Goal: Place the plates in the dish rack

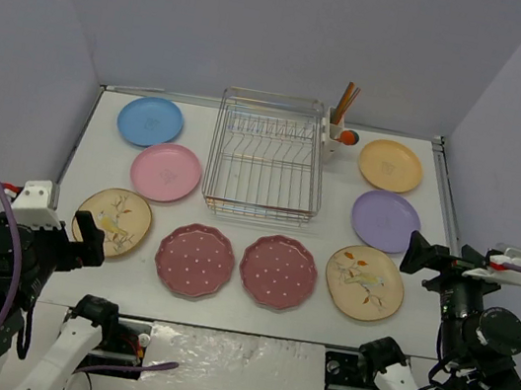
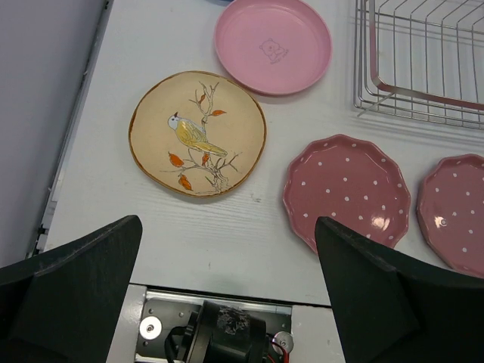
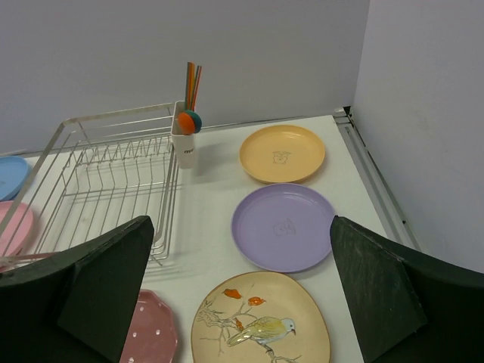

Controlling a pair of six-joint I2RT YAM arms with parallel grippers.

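Note:
The silver wire dish rack [image 1: 267, 156] stands at the middle back, and the plates lie flat on the table around it. To its left are a blue plate [image 1: 150, 120], a pink one [image 1: 165, 171] and a beige bird plate [image 1: 114, 222]. Two dotted dark-pink plates [image 1: 195, 260] [image 1: 278, 271] lie in front. To the right are another beige plate [image 1: 364, 282], a lavender one [image 1: 385, 221] and an orange-yellow one [image 1: 391, 165]. My left gripper [image 2: 227, 223] hangs open above the near left edge. My right gripper [image 3: 242, 221] hangs open over the near right.
A white utensil cup [image 1: 333, 132] with sticks in it is fixed to the rack's right back corner. Grey walls close in the table on three sides. The arm bases [image 1: 118, 331] sit below the table's front edge.

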